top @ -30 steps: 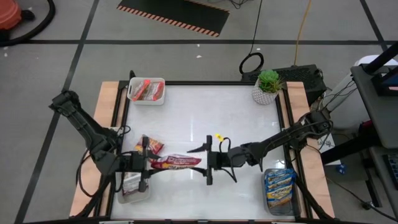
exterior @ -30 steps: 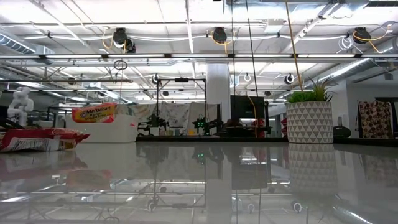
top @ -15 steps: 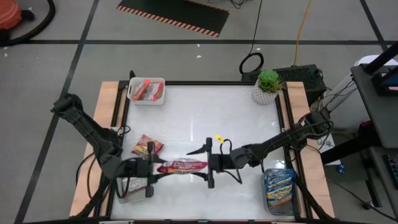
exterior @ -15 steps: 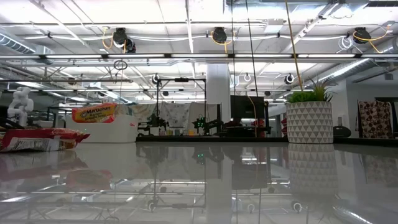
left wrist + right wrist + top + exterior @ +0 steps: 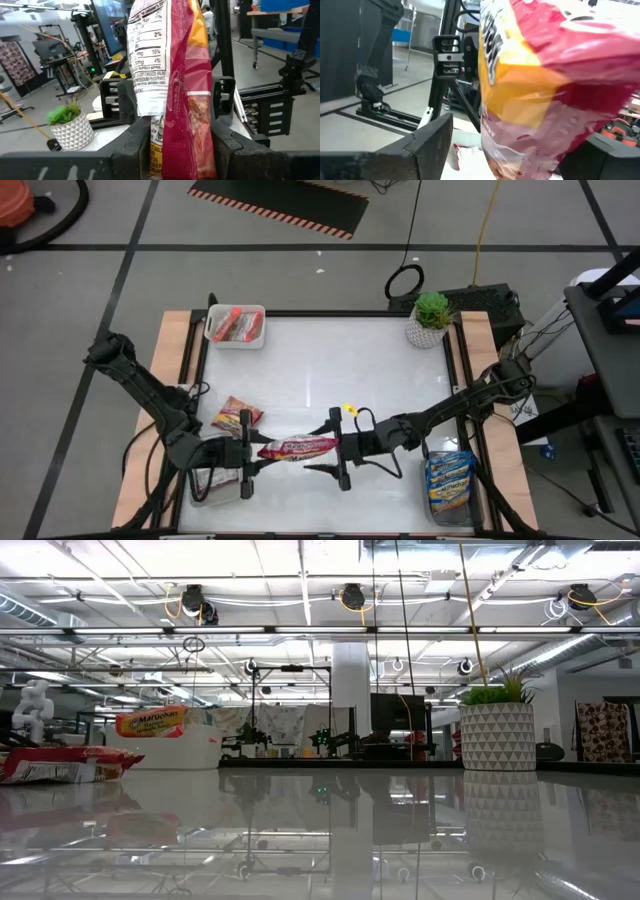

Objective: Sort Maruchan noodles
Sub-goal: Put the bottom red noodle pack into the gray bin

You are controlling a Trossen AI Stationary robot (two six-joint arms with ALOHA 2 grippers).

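My left gripper (image 5: 245,456) is over the near left of the table, shut on a dark red Maruchan packet (image 5: 297,447) that reaches toward the table's right. My right gripper (image 5: 337,450) faces it, open, with its fingers on either side of the packet's right end (image 5: 540,90); I see no touch. Another red packet (image 5: 237,416) lies flat on the table behind my left gripper and shows at the left of the low view (image 5: 65,762). Orange-red packets fill the white bin (image 5: 236,326). Blue packets lie in the clear bin (image 5: 450,485). My left gripper pinches the dark red packet by its left end (image 5: 172,150) between its two fingers (image 5: 135,145). The fingers come level from the table's left, along the packet. The packet is lifted clear of the table and sticks out level toward my right gripper.
A clear bin (image 5: 215,482) with a packet sits under my left arm at the near left corner. A potted plant (image 5: 430,318) stands at the far right corner. The table has wooden side rails (image 5: 172,380). The white middle and far part of the table (image 5: 330,360) holds nothing.
My left gripper has carried the dark red packet toward the table's right and near edges, keeping it clear of the table. The packet's right end now reaches between my right gripper's fingers.
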